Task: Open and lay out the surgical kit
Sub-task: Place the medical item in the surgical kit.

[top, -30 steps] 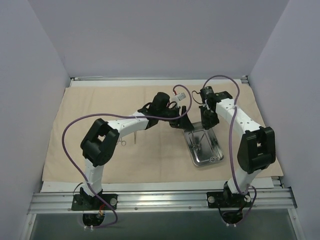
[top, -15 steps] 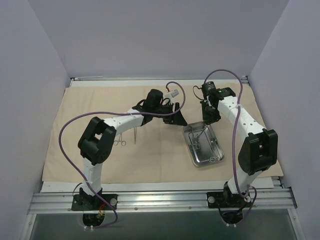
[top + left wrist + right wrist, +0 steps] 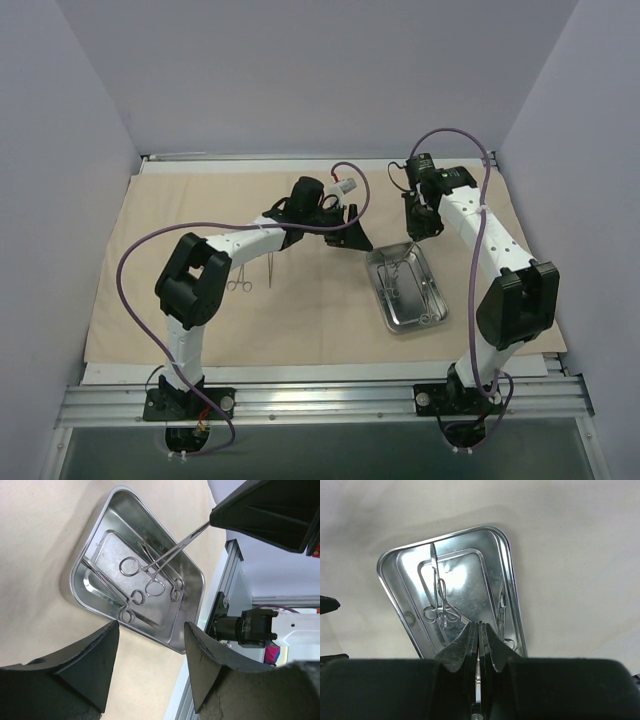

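The steel tray (image 3: 432,303) lies on the beige cloth (image 3: 180,310) right of centre. My right gripper (image 3: 425,230) is shut on the tip of a forceps (image 3: 165,555), which hangs slanted over the tray with its rings low. In the right wrist view a thin silver strip shows between the shut fingers (image 3: 479,625) above the tray (image 3: 385,560). More forceps (image 3: 131,606) lie in the tray (image 3: 75,582). My left gripper (image 3: 355,240) is open and empty, just left of the tray's far corner; its jaws (image 3: 151,630) stand wide apart over cloth.
Two instruments lie on the cloth left of centre: a straight one (image 3: 272,265) and a ring-handled one (image 3: 238,285). The aluminium rail (image 3: 320,400) runs along the near edge. Walls close in the left, right and back sides.
My left gripper has drawn back left, off the tray. My right gripper has lifted and moved back from the tray with the forceps hanging from it.
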Tool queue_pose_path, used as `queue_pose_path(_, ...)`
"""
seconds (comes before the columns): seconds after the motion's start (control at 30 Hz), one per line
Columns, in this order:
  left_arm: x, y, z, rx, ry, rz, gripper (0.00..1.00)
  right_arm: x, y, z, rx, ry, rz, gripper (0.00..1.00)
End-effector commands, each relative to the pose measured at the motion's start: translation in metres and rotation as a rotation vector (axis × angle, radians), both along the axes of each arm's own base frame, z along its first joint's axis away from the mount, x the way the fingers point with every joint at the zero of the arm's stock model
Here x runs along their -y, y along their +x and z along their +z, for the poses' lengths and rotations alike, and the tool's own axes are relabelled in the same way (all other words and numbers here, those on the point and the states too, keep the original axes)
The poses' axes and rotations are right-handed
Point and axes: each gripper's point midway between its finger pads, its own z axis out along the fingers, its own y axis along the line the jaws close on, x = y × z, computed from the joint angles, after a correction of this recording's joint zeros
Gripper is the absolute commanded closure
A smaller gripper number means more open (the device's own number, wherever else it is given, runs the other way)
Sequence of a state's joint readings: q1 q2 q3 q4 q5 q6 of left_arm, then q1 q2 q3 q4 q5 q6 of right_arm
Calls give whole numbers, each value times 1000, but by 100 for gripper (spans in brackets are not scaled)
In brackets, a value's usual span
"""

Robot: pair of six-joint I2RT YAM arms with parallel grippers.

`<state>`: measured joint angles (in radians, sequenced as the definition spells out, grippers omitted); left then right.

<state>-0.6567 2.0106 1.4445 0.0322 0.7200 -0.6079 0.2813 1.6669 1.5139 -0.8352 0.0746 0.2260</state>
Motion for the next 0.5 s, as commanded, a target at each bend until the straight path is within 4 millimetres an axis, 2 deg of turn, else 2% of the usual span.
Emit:
queue_pose_path(0.0, -2, 6, 58, 129, -108, -68, 37, 1, -2, 29, 45, 13, 6, 100)
queue_pose_path(0.2, -19, 9, 77, 158, -169, -125, 36, -9, -5, 46, 74, 42, 48, 100)
queue_pose_path(0.3, -27, 8, 85, 163, -184, -156, 35, -21, -11, 57, 107, 72, 89, 100)
queue_pose_path(0.47, -28, 3, 90, 164, -206, -197, 34, -35, -15, 68, 133, 93, 135, 100)
